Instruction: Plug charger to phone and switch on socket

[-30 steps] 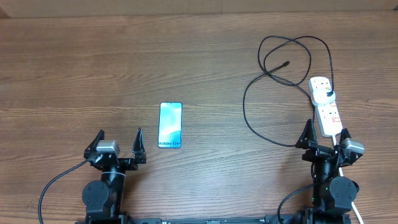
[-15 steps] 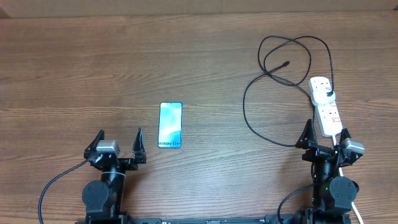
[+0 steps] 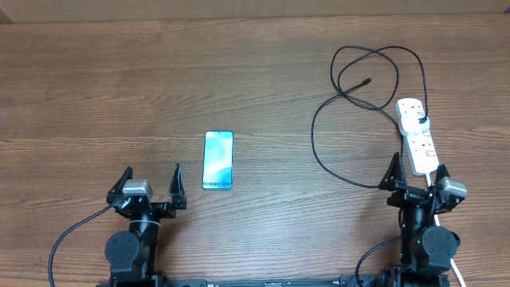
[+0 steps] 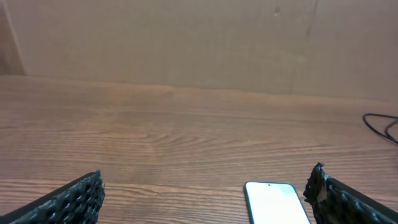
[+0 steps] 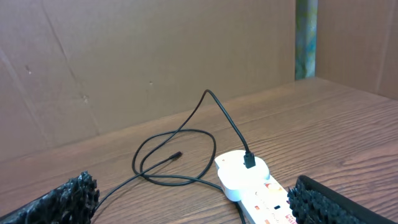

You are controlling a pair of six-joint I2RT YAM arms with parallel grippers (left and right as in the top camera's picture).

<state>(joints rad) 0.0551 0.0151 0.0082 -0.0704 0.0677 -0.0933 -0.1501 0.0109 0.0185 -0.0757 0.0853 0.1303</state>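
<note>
The phone (image 3: 218,160) lies flat on the wooden table, its light blue screen up, just ahead and right of my left gripper (image 3: 153,188). In the left wrist view the phone (image 4: 275,201) sits by the right finger. My left gripper (image 4: 205,196) is open and empty. The white socket strip (image 3: 418,135) lies at the right, with the charger's black plug (image 3: 423,119) in its far end. The black cable (image 3: 351,108) loops left, its tip (image 3: 366,81) loose on the table. My right gripper (image 3: 416,177) is open and empty just short of the socket (image 5: 261,190).
A brown cardboard wall (image 4: 199,43) stands along the far edge of the table. The socket's white cord (image 3: 456,267) runs back past the right arm's base. The cable's loops (image 5: 177,152) lie to the left of the socket.
</note>
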